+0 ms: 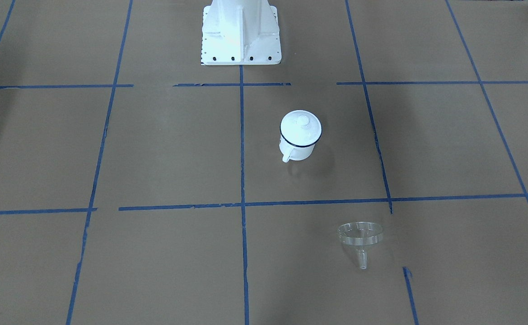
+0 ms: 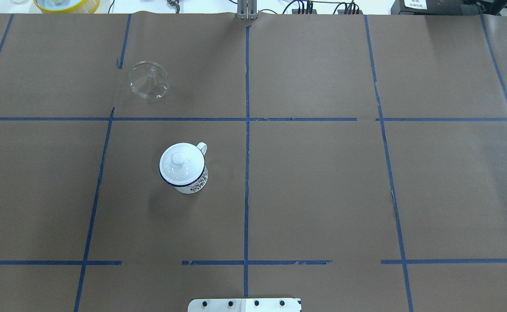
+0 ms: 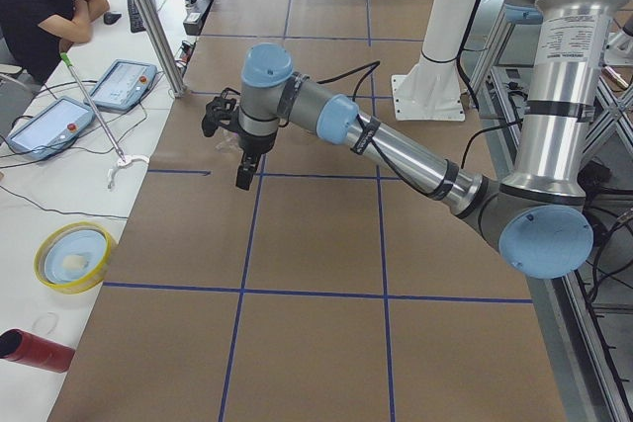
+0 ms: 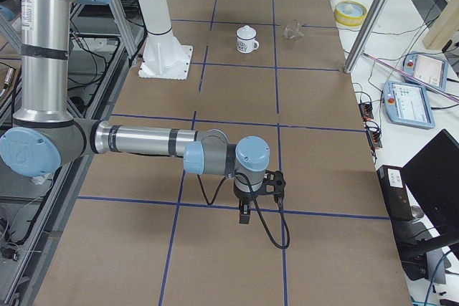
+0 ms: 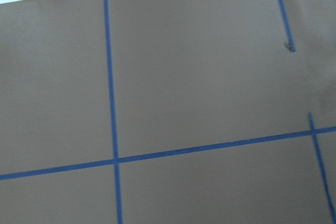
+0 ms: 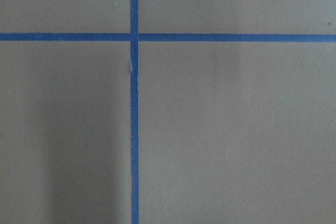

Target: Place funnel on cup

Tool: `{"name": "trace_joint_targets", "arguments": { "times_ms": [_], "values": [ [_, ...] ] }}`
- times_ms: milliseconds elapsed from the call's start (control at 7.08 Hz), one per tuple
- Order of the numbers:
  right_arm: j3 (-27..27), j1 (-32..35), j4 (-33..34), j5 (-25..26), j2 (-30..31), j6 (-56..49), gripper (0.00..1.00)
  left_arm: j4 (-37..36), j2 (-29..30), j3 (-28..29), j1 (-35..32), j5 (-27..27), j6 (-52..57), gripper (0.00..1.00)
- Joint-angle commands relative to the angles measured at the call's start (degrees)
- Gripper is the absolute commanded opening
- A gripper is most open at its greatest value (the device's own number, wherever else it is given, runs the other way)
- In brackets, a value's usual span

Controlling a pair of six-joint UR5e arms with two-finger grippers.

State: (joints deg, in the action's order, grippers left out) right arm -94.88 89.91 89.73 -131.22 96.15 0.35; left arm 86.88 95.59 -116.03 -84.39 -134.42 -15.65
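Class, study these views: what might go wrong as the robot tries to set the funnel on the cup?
1. A knobbed lid covers the cup, so the funnel cannot seat unless the lid is removed.
2. The funnel is clear and seems to lie tilted, spout not downward; a grasp may slip or roll it.

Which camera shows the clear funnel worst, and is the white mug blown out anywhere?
Front-facing view: the funnel is a faint outline on the brown paper, and the top of the cup is washed out white. Overhead view: the funnel's rim reads sharper; the cup throws a soft shadow. Exterior right view: both are tiny.
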Motion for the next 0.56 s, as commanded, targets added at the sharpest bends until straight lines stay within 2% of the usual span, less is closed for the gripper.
{"name": "trace_joint_targets", "arguments": {
  "times_ms": [0,141,424],
  "values": [
    [0.0,0.0,0.0,0.0,0.0,0.0,1.0,0.1,0.5,-5.6,7.7,0.2,-11.4,1.0],
    [0.0,0.0,0.0,0.0,0.0,0.0,1.0,0.1,3.3,-7.1,13.1,0.5,-16.9,1.0],
    [0.0,0.0,0.0,0.0,0.0,0.0,1.0,-1.8,11.3,-7.0,26.0,9.7,-30.1,1.0]
  ]
}}
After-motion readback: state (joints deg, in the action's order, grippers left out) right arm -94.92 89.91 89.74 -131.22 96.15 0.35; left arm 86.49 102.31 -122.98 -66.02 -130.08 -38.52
